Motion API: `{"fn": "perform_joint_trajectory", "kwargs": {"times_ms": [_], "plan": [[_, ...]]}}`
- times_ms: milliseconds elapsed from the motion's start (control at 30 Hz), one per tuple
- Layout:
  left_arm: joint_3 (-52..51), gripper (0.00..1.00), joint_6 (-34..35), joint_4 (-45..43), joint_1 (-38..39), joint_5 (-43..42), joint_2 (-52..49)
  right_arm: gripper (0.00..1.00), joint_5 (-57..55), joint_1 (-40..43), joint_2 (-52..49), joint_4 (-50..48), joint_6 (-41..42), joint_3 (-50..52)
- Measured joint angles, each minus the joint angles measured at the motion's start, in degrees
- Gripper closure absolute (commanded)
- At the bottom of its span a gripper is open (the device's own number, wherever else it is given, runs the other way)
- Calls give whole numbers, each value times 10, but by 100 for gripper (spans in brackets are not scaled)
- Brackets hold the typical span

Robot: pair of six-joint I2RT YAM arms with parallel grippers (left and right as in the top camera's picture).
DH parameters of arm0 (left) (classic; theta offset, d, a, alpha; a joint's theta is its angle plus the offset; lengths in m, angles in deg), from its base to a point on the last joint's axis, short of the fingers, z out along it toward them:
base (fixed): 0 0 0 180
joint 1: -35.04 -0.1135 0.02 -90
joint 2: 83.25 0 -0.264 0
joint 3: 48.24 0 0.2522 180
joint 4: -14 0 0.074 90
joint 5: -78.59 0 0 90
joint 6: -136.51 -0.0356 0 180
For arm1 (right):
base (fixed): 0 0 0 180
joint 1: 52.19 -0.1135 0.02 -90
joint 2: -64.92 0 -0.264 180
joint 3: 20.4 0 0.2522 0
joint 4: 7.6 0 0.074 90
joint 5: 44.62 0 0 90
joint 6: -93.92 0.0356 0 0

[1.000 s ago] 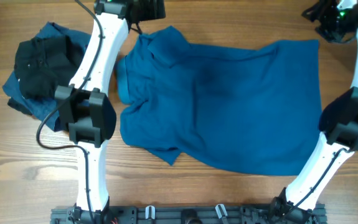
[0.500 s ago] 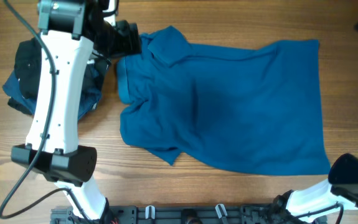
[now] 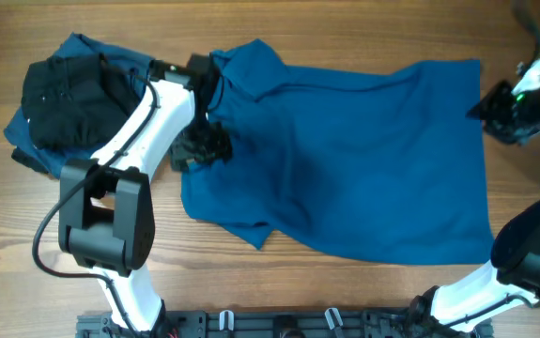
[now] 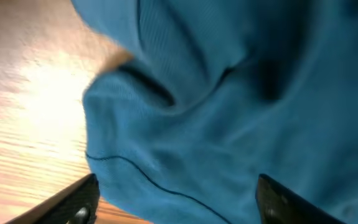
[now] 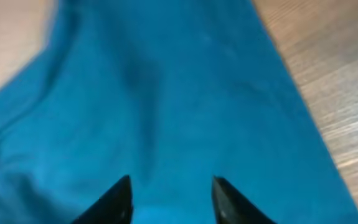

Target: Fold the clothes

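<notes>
The medium-blue polo shirt (image 3: 363, 160) lay spread nearly flat across the middle of the wood-grain table (image 3: 345, 28). It formed a broad, soft rectangle, with a sleeve (image 3: 243, 68) folded over at the far left corner and its left side rumpled into ridges. The left gripper (image 3: 202, 145) hung over that rumpled side, its black fingers (image 4: 79, 202) wide apart above finely ribbed knit crossed by a stitched hem line. The right gripper (image 3: 497, 111) sat at the shirt's right edge, its pointed dark fingertips (image 5: 117, 200) apart over smooth cloth, with nothing visibly held. Left of the shirt, a crumpled black garment (image 3: 63, 94) lay on darker blue fabric (image 3: 35, 150).
</notes>
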Motion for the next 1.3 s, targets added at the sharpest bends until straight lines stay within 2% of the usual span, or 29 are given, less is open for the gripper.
{"fn": "perform_joint_trajectory", "kwargs": {"times_ms": [67,100,133,200,233,433,700,833,1000,1033,1100,1167,1200,1267,1300], "plan": [[-15,17,1,0,0,-6,0,49,-27,7,-5,-53,16,53],[-16,17,1,-1,0,-7,0,51,-37,13,-10,-73,19,67],[-16,16,1,-1,0,-8,0,57,-48,19,-15,-93,23,78],[-16,14,1,1,0,-8,0,87,-72,29,-36,-114,36,81],[-16,14,1,4,0,-8,0,96,-82,30,-47,-118,44,82],[-15,16,1,10,-5,-31,0,96,-118,29,-132,-124,105,82],[17,9,0,23,-49,-83,33,96,-172,39,-134,-159,162,80],[30,3,-3,24,-50,-86,92,96,-174,104,-140,-174,176,70],[34,2,-5,24,-50,-88,126,96,-148,184,-152,-179,173,50],[34,2,-6,27,-50,-88,126,91,-135,193,-155,-176,169,43],[34,2,-9,28,-49,-88,126,73,-93,200,-162,-175,147,27],[33,10,-9,27,-46,-87,126,63,-39,200,-162,-174,121,9],[33,19,-11,24,-42,-84,126,62,-12,200,-160,-174,112,1],[33,71,-15,5,-25,-65,125,62,48,199,-139,-173,92,-3],[32,85,-19,-9,-17,-56,124,62,66,199,-123,-169,88,-3]]}}
